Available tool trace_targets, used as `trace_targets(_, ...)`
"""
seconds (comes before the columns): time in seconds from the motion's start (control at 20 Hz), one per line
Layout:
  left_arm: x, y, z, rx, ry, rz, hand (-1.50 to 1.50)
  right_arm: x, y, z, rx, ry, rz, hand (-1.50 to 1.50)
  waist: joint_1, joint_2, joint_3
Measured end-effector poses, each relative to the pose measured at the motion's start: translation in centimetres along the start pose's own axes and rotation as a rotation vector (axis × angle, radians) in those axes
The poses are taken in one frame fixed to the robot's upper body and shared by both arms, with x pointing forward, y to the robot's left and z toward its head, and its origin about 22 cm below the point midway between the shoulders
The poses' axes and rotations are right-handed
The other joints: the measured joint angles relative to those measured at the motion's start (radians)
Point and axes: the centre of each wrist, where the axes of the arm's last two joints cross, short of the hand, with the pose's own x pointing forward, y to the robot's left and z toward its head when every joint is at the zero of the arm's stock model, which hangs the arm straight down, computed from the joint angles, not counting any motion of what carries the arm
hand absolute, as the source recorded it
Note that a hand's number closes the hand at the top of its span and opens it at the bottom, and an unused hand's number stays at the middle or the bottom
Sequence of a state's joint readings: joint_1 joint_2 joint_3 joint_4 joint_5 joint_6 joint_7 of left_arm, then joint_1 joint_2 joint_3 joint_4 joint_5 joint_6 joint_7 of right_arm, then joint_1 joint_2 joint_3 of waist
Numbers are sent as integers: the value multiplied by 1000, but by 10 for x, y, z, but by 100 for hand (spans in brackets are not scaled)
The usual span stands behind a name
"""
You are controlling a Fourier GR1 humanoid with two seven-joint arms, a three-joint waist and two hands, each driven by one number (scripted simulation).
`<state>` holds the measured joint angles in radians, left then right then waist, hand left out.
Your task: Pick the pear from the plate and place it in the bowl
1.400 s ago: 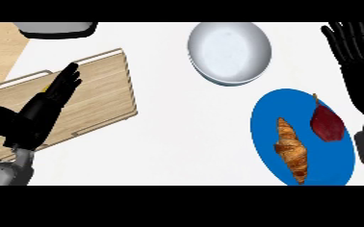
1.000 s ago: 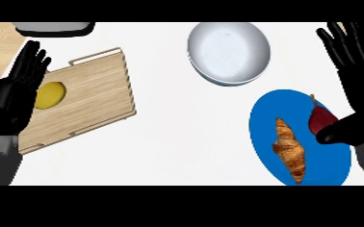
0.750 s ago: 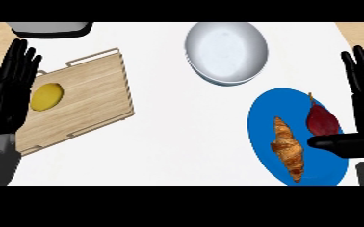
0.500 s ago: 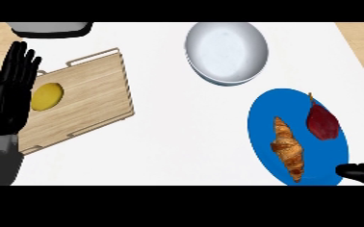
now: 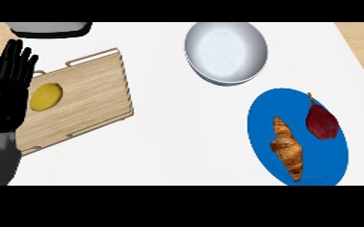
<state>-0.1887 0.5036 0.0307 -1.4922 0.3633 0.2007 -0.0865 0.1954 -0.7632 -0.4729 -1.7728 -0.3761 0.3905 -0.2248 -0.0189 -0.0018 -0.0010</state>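
Observation:
A dark red pear (image 5: 322, 122) lies on the right side of a blue plate (image 5: 265, 115) at the lower right, stem pointing away from me. Beside it on the plate lies a brown croissant (image 5: 287, 147). The empty white bowl (image 5: 226, 52) stands above the plate, near the top middle. My left hand (image 5: 16, 81) rests open at the left edge, fingers up, over the edge of the wooden board. My right hand shows nowhere in the head view.
A wooden cutting board (image 5: 84, 101) with a handle lies at the left, with a yellow round fruit (image 5: 46, 96) on it. A dark grey object (image 5: 50, 28) sits at the top left corner. White counter lies between board and plate.
My right hand has drawn back off the plate and out of view past the lower right. My left hand has straightened and stays at the left edge. The pear has not moved.

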Motion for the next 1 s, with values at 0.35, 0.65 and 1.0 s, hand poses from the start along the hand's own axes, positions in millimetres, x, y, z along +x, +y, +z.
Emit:
trace_targets(0.35, 2, -5, -2, -10, -3, 6, 0, 22, -43, -8, 281, 162, 190, -150, 13, 2, 1)
trace_targets(0.65, 4, -6, -13, -12, -7, -3, 0, 12, -45, -10, 434, 224, 263, -150, 16, 3, 1)
trace_targets(1.0, 1, -10, -10, -19, -4, 3, 0, -18, -33, -13, 455, 274, 296, -150, 21, 3, 1)
